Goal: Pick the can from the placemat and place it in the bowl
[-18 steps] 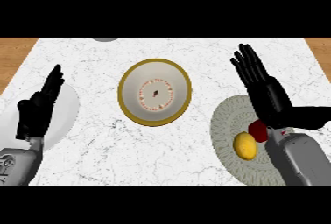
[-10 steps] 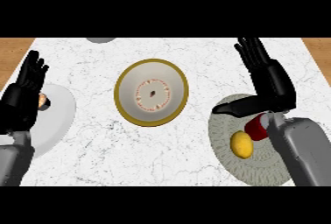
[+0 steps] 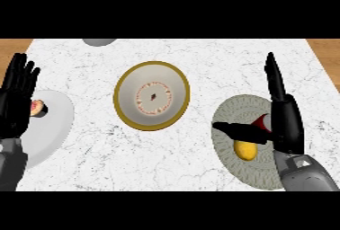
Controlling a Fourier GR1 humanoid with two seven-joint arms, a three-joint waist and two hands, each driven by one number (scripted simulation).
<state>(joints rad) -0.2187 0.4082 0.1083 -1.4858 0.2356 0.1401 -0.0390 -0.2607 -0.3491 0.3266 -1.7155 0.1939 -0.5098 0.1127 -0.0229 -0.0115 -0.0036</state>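
Since last frame my right hand [image 3: 287,126] has slid back over the placemat [image 3: 229,112] at four o'clock, fingers straight, thumb across the red can [image 3: 261,120] there; mid-reach, I judge, next curling round it before the bowl [image 3: 118,96].

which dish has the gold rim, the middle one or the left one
The middle one: the bowl has a gold band round its edge, while the plate at the left is plain white to its rim.

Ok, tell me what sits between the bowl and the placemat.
Nothing sits there. In the head view, only a bare strip of marble counter separates the gold-rimmed bowl from the round placemat.
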